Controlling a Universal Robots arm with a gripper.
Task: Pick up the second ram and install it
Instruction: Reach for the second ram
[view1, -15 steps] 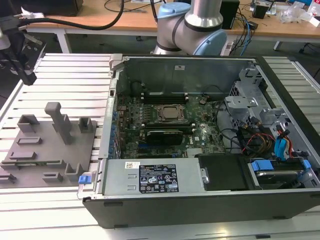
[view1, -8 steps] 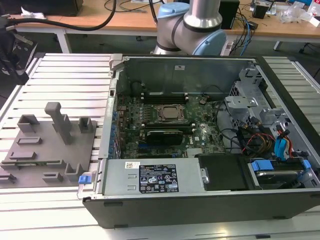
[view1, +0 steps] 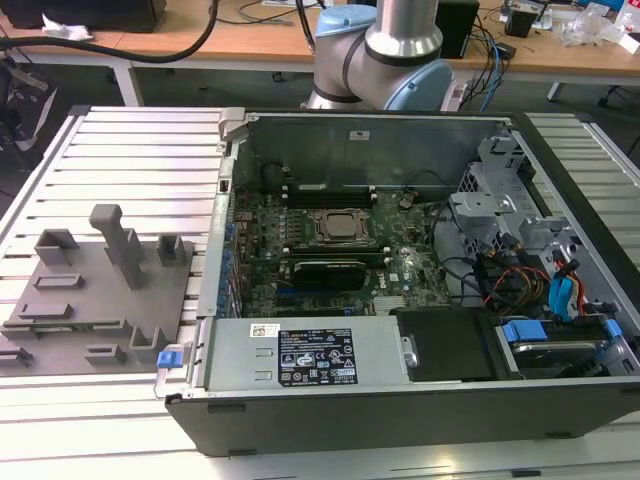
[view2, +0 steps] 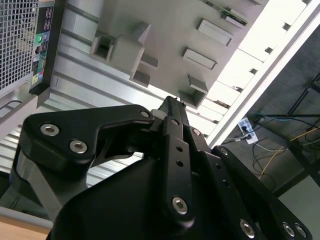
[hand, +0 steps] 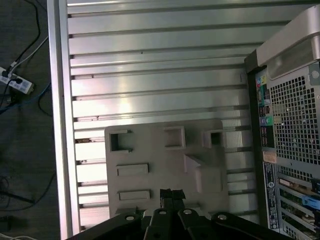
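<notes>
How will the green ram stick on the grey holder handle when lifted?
The ram stick looks thin and flat, so probably light and stiff. It lies near the edge of the grey holder, so a push might slide it off.

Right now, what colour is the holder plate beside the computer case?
The holder plate is grey, clearest in the exterior view.

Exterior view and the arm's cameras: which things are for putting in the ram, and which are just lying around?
For the job:
- gripper
- second ram, the green stick at the edge of the holder plate
- grey holder plate
- memory slots

Just lying about:
- blue clip
- power strip
- floor cables
</notes>
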